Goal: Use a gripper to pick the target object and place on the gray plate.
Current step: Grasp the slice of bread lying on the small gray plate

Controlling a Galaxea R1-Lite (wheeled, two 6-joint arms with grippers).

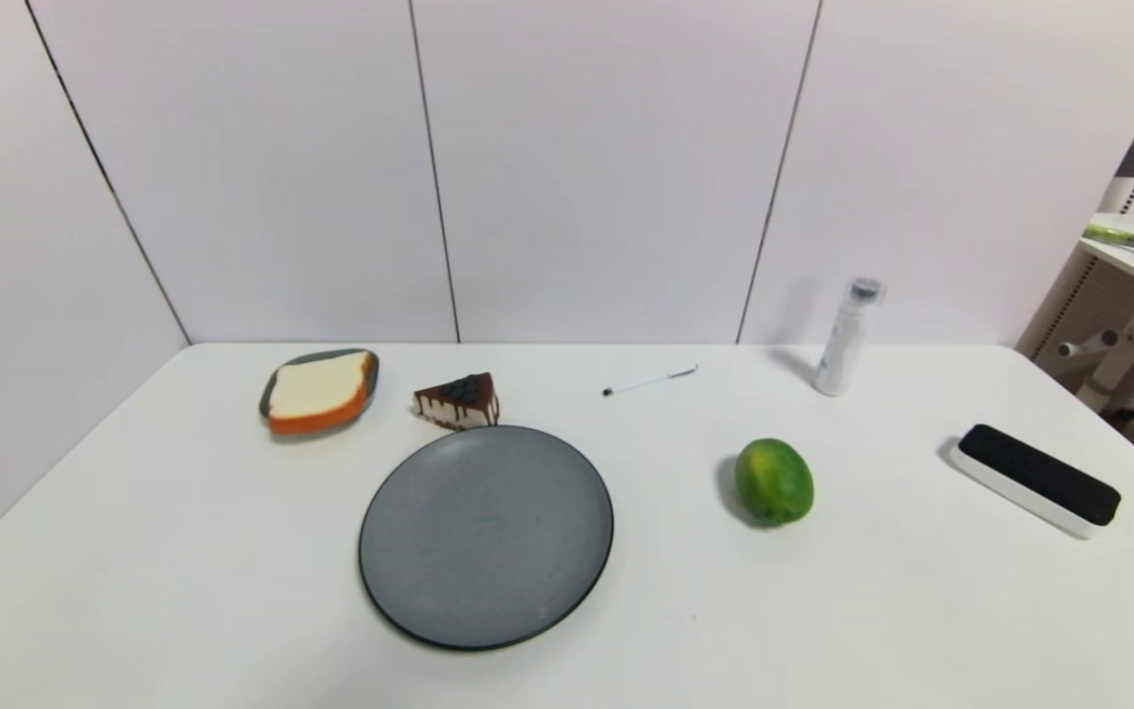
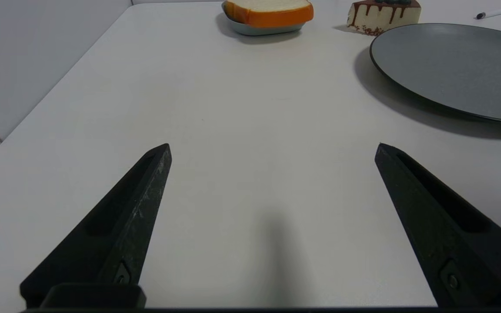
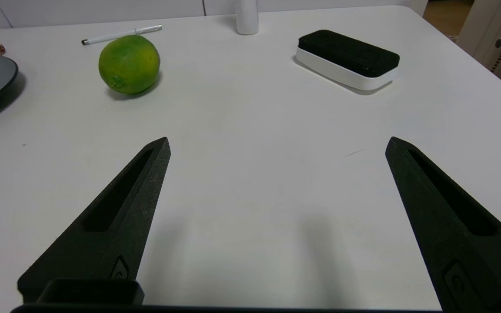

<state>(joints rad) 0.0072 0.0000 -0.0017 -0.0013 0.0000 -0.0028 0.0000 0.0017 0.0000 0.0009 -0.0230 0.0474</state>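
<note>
Your left gripper (image 2: pixel 272 148) hangs low over bare desk (image 2: pixel 242 130), fingers (image 2: pixel 146 191) spread wide and holding nothing. Your right gripper (image 3: pixel 276 145) is likewise wide and unloaded. Farther out, the toast slice (image 1: pixel 319 391) lies on a small blue-gray dish (image 1: pixel 277 379) at far left, with the cake wedge (image 1: pixel 458 401) between it and the gray plate (image 1: pixel 485 536).

Bright even light, soft short shadows
</note>
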